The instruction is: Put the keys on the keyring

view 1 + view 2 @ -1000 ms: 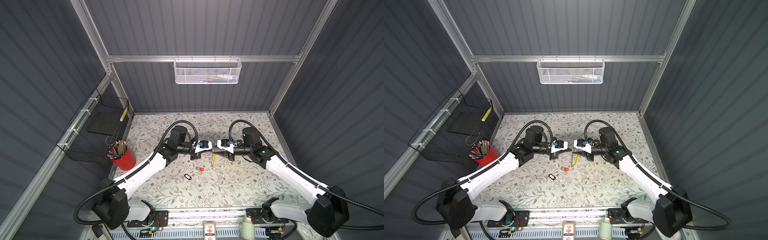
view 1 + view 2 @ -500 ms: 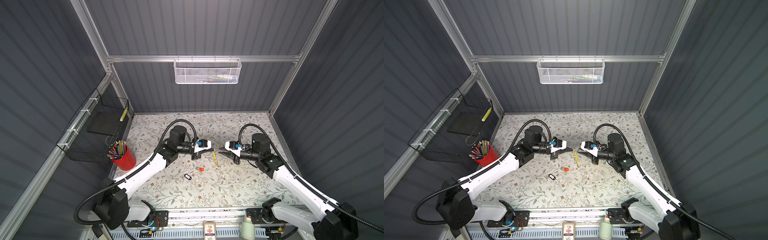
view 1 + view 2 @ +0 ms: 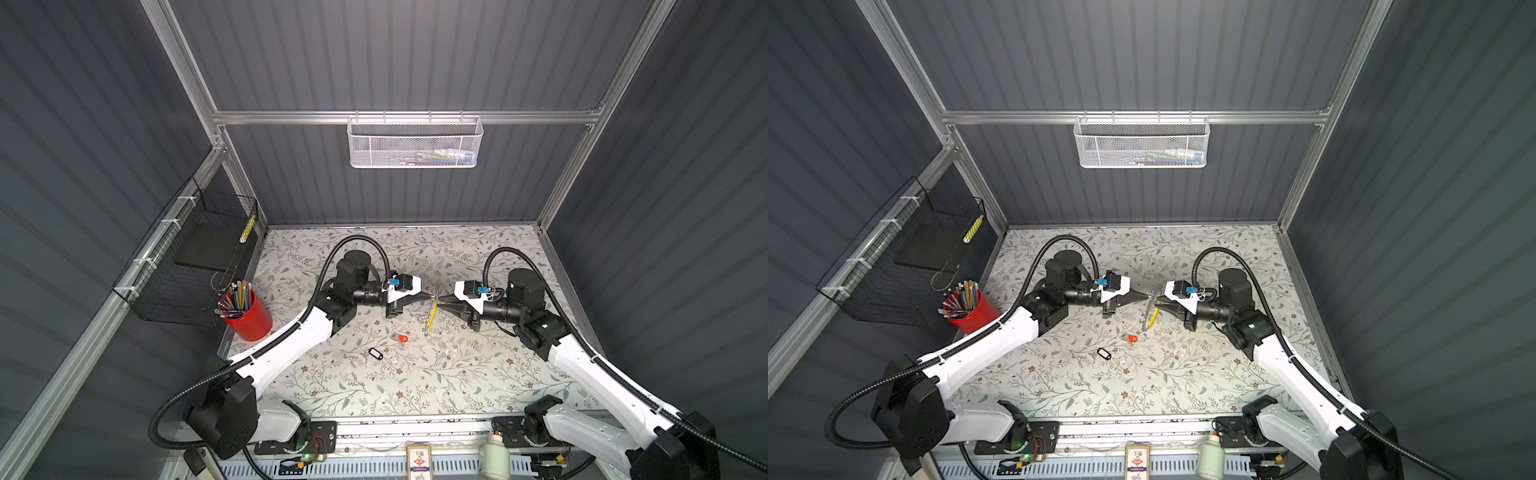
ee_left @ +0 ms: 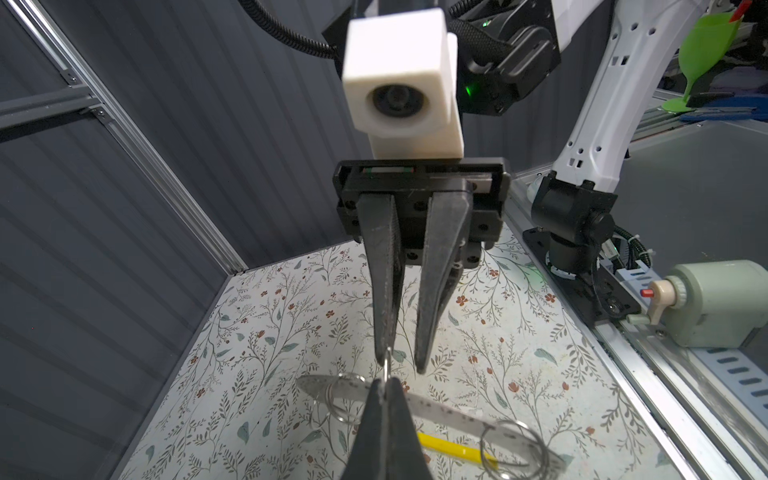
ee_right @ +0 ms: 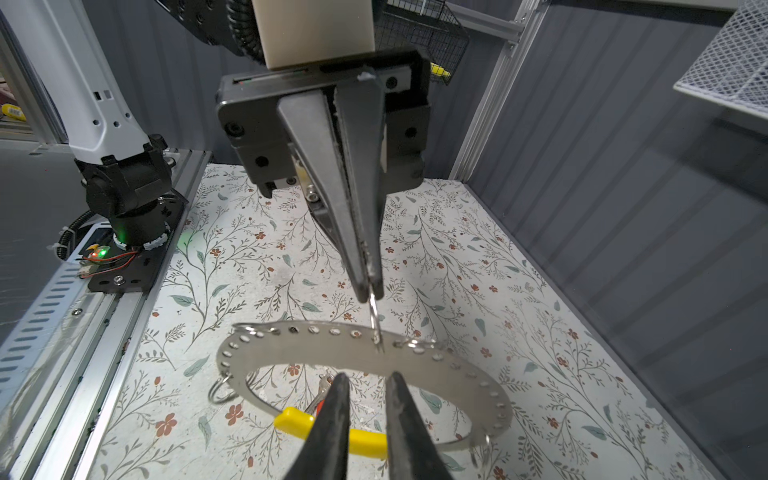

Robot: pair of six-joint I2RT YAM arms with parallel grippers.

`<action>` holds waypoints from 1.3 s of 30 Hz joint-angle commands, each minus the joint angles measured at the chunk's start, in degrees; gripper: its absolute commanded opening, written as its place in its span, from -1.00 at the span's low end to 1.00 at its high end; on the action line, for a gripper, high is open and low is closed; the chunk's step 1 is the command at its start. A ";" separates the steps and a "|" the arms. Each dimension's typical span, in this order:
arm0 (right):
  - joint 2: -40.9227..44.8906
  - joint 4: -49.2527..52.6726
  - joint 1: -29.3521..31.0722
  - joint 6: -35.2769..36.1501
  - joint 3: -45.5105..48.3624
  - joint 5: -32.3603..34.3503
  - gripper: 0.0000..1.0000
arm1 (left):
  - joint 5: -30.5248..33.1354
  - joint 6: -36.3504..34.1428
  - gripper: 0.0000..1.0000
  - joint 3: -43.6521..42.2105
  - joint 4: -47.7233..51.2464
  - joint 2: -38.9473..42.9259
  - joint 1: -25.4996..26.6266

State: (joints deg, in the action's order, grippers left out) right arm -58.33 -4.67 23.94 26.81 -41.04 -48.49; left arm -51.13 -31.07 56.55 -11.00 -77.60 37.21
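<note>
left hand (image 5: 370, 291) pinching keyring (image 5: 478, 386), right hand (image 4: 401, 365) parted

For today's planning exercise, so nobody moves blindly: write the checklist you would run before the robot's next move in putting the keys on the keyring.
1. Grip: left tool shut on the small ring: ok.
2. Support: keyring hangs from that small ring: ok.
3. Free tool: right tool open and empty: ok.
4. Threading: orange key and black-framed key on the keyring: not ok, both lie on the table.
5. Opening in the keyring located: cannot tell.
</note>
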 commanded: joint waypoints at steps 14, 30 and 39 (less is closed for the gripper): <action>-0.02 -11.86 -0.06 -8.87 2.48 -3.16 -0.63 | -4.50 7.75 -1.00 -1.69 -9.65 -1.26 0.32; -0.39 -11.31 -0.11 -8.83 2.19 -4.58 -0.82 | -4.20 7.83 -1.00 -1.34 -9.33 -0.96 0.32; -0.03 -2.93 -0.10 -4.29 -0.71 -3.62 -1.00 | -0.51 -5.17 -0.65 4.12 8.30 -1.16 0.40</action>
State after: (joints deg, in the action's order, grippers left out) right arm -58.61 -12.36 23.92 19.75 -39.29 -52.10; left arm -53.52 -28.80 56.93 -11.99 -78.43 37.21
